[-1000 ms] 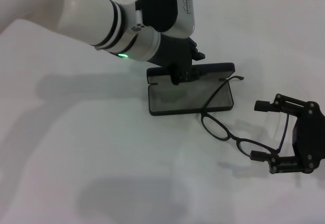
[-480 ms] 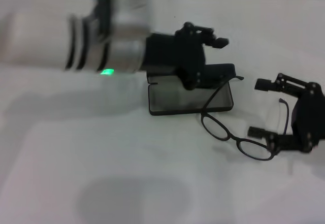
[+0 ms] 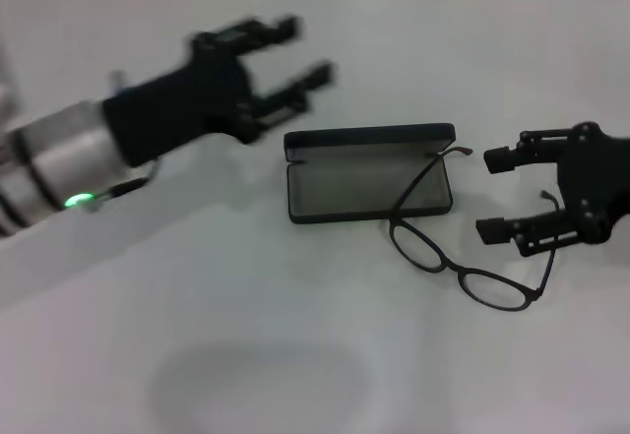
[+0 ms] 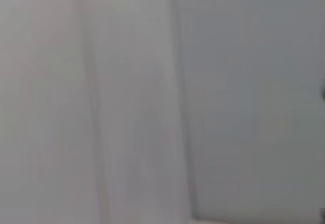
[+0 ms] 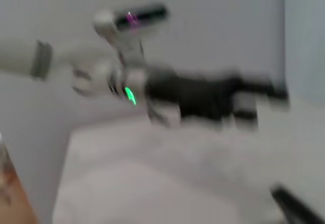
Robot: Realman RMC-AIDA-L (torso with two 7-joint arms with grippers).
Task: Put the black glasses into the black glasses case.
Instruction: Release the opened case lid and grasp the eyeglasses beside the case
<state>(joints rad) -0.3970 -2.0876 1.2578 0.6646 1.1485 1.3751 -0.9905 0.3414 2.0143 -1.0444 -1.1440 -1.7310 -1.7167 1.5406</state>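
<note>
Case (image 3: 369, 180) lies open; glasses (image 3: 461, 247) rest half across its rim. Bring your right gripper (image 3: 499, 194), fingers apart, onto the frame. Left gripper (image 3: 292, 57) hovers, fingers spread.

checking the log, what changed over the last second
The left gripper, open, pulled off the black glasses case up and to the robot's left. The right gripper, open, rose and edged toward the back of the table, holding nothing. Case stayed open; glasses stayed with one temple across it.
</note>
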